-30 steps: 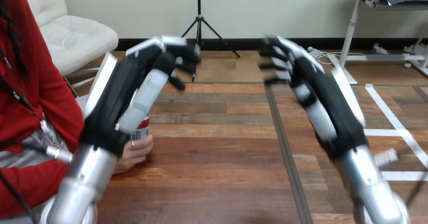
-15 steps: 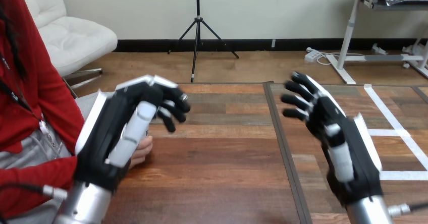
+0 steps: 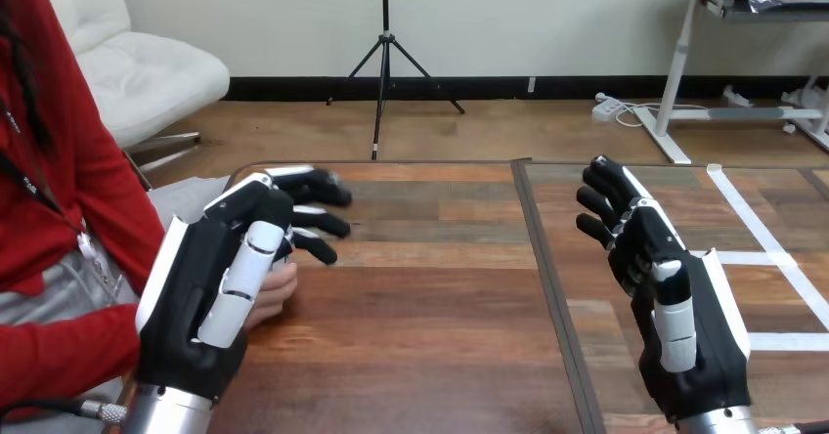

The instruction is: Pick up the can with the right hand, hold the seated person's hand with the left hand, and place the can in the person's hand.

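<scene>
My left hand (image 3: pixel 210 292) hovers at the table's left side, palm turned inward, its fingers (image 3: pixel 315 221) stretched out to the right and holding nothing. The person's hand (image 3: pixel 274 292) rests on the table just behind it, partly covered by my thumb. My left hand covers the place where the can was, so I cannot make the can out. My right hand (image 3: pixel 675 322) is raised over the table's right half with relaxed, empty fingers (image 3: pixel 606 204), far from the person's hand.
The wooden table (image 3: pixel 430 307) has a dark seam (image 3: pixel 547 287) running front to back down its middle. White tape lines (image 3: pixel 772 258) mark its right part. The person's red sleeve (image 3: pixel 59 356) lies at the lower left.
Both my arms have come down and back toward me. The left hand has dropped in front of the can, which showed in the person's hand a second ago.
</scene>
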Available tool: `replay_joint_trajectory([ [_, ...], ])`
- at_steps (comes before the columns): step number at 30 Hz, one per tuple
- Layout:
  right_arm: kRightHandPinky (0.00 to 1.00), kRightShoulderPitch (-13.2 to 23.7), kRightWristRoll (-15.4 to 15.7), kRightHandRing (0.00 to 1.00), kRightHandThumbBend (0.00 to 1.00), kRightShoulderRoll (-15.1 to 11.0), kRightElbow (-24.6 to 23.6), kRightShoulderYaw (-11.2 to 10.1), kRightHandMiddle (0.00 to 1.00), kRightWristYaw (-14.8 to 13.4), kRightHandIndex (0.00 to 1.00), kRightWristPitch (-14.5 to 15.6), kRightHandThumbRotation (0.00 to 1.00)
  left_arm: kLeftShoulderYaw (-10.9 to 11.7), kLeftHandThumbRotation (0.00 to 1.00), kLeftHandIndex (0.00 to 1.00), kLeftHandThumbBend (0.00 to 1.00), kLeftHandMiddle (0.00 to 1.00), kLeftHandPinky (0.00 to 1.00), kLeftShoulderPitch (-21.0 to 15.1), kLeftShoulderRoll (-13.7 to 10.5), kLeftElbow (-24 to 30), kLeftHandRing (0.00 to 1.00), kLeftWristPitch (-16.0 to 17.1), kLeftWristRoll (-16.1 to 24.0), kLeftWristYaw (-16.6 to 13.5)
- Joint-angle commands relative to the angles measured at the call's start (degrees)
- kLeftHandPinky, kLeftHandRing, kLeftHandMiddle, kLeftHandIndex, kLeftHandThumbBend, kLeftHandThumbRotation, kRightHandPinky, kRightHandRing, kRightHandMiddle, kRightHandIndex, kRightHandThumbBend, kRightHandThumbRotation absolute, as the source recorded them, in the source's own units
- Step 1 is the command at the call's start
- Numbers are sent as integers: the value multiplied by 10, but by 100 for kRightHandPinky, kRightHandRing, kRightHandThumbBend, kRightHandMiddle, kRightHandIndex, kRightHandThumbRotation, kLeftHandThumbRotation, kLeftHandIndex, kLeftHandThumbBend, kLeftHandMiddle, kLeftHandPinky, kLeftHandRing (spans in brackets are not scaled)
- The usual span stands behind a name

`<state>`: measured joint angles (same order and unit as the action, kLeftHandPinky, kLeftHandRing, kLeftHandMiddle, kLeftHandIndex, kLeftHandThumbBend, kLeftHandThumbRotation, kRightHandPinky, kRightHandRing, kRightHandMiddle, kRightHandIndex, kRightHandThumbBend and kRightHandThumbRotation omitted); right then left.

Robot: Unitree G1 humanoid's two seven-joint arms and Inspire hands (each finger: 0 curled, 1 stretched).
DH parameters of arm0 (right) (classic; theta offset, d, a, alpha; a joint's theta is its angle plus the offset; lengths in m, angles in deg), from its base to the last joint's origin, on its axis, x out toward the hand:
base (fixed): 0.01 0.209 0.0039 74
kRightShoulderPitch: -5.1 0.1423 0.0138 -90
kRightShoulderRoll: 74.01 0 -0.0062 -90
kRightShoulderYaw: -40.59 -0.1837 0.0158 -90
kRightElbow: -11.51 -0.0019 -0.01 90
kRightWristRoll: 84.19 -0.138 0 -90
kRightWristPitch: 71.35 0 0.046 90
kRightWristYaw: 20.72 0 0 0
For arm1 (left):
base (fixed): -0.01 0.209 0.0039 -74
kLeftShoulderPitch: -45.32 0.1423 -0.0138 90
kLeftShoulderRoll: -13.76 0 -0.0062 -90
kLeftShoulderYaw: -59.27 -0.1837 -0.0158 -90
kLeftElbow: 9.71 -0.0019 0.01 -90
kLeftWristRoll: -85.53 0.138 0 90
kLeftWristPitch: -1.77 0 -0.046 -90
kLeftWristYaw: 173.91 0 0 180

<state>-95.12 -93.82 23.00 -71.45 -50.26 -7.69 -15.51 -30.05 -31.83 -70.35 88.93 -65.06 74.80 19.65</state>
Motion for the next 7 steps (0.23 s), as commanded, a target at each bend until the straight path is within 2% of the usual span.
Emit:
replay_joint_trajectory([
  [1, 91, 16, -12, 92, 97, 0, -33, -6, 92, 11, 91, -7, 100, 11, 88, 77, 56, 79, 63, -28, 10, 1, 80, 14, 7, -9],
  [7, 88, 6, -25, 90, 98, -6, -36, -6, 92, 29, 91, 8, 100, 13, 86, 80, 57, 83, 71, -32, 14, 3, 84, 8, 15, -20],
])
